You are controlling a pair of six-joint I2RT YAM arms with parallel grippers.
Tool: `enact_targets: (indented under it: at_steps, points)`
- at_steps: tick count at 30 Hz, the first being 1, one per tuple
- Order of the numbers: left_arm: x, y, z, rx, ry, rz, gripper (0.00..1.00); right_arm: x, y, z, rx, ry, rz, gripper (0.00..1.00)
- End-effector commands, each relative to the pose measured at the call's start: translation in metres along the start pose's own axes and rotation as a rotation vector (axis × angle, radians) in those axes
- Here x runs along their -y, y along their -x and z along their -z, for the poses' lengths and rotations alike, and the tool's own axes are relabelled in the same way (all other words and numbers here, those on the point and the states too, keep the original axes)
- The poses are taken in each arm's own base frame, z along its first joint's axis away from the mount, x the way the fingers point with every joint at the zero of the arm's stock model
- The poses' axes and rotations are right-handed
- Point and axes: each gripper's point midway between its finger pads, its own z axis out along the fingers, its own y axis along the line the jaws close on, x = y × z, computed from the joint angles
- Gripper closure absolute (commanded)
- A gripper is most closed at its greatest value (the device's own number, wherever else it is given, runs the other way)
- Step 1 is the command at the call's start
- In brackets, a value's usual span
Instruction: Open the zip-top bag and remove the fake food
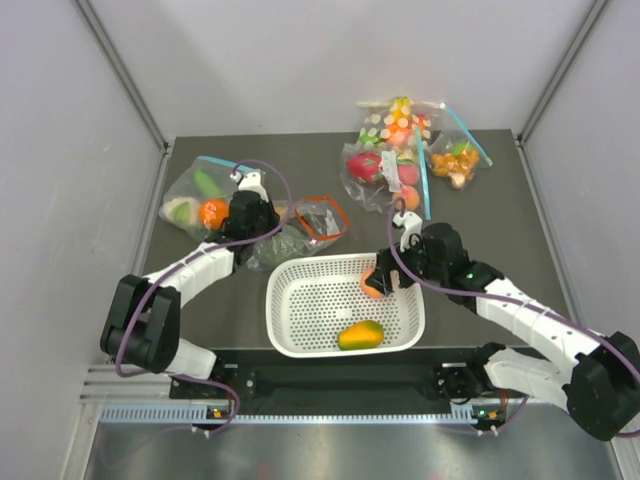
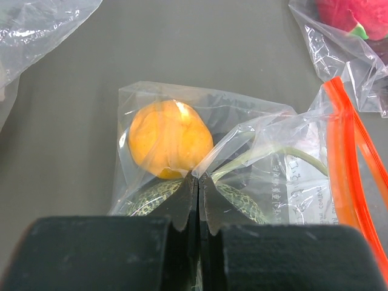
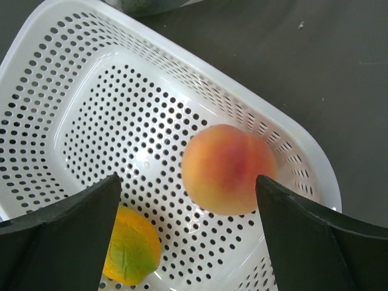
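Note:
The zip-top bag [image 1: 318, 222] with its red-orange strip [image 2: 347, 159] lies behind the basket. My left gripper [image 1: 258, 238] is shut on a fold of its clear plastic [image 2: 198, 176]. Inside the bag are a small orange [image 2: 170, 138] and a netted green melon [image 2: 241, 203]. My right gripper [image 1: 385, 275] is open over the white basket [image 1: 290, 310]. In the right wrist view the peach [image 3: 227, 170] sits between the spread fingers [image 3: 73, 224], free of both, slightly blurred. It also shows in the top view [image 1: 372, 288]. A yellow-orange mango [image 1: 360, 335] lies in the basket, also seen in the right wrist view [image 3: 130, 248].
A blue-zipped bag of toy food [image 1: 200, 200] lies left of my left gripper. Several more blue-zipped bags [image 1: 400, 150] sit at the back right. The basket rim [image 3: 291, 130] stands between the arms. Grey walls close in both sides.

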Motion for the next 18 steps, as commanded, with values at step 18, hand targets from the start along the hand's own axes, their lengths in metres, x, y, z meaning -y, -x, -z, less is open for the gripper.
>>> enact_targets:
  at_steps: [18]
  points:
    - [0.009,-0.007,0.023,0.016,-0.087,0.000,1.00,-0.007,0.188,-0.102,0.229,0.165,0.025,0.19]
